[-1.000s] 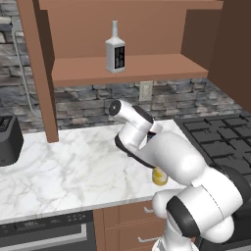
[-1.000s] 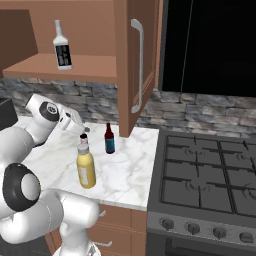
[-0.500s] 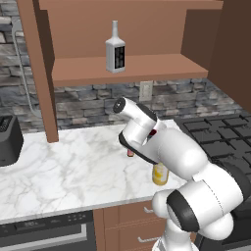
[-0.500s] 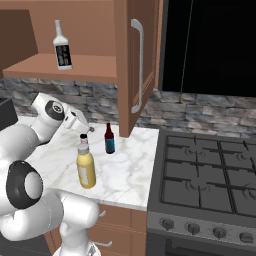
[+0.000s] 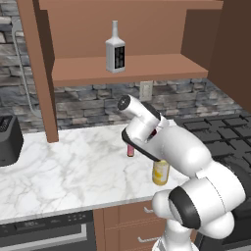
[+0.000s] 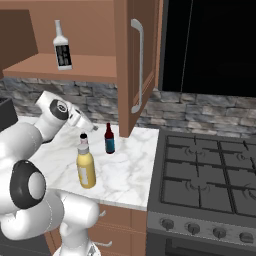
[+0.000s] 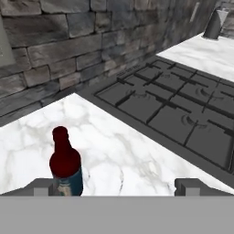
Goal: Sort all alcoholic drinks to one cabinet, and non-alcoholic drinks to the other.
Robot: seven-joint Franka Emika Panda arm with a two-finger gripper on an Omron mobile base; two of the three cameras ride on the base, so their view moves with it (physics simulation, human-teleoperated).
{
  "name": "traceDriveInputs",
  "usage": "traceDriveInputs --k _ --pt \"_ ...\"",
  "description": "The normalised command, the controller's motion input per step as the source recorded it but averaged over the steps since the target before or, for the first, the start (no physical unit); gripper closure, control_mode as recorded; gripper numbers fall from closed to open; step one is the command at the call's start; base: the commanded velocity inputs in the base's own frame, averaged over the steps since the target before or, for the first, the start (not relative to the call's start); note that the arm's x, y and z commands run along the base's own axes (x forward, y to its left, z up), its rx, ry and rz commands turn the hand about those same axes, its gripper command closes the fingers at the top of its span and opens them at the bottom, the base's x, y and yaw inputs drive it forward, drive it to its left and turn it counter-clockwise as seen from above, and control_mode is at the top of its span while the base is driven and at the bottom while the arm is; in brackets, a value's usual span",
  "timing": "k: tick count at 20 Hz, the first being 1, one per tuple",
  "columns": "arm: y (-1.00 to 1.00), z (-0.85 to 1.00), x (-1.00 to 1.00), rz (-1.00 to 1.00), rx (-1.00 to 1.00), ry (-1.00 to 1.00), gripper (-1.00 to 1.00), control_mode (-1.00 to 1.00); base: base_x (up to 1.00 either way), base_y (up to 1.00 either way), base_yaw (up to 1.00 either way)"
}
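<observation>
The white arm reaches over a marble counter [image 5: 63, 171] toward the stone backsplash, its gripper [image 7: 116, 185] hovering with jaws spread wide and nothing between them. In the hand view the two finger tips [image 7: 42, 186] sit far apart at the bottom edge, and the slim dark-brown bottle [image 7: 65, 164] with its red cap and blue label stands upright just ahead of the left tip, toward that side of the gap rather than centred in it; whether the tip touches it cannot be told. Beyond the jaws lies the black stove top [image 7: 178, 105], with more marble counter past it.

From the right base view the same dark-brown bottle [image 6: 109, 139] stands on the counter near the foot of the open cabinet door [image 6: 134, 65], with the gripper [image 6: 88, 125] just to its left and slightly above. The stout yellow juice bottle [image 6: 85, 166] with pale grey cap stands nearer the counter's front edge, below the gripper and apart from the brown bottle.

In the left base view the tiny pink bottle [image 5: 130, 150] stands on the counter partly behind the arm's forearm, and the yellow bottle [image 5: 160, 172] shows below the arm. The whitish square-bodied bottle [image 5: 115, 51] with black label stands upright on the open cabinet shelf [image 5: 127, 68] well above the gripper. A dark toaster [image 5: 10, 139] sits at the counter's far left.
</observation>
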Motion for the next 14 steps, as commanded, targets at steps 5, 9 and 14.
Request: traceDriveInputs --k 5,9,14 --pt "-0.17 -0.01 0.01 0.14 0.0 0.07 -1.0 -1.0 0.0 0.0 0.0" --pt "-0.08 -0.1 0.05 0.17 0.01 0.1 -1.0 -1.0 0.0 0.0 0.0" --pt "-0.12 -0.06 0.09 0.17 0.07 0.12 -1.0 -1.0 0.0 0.0 0.0"
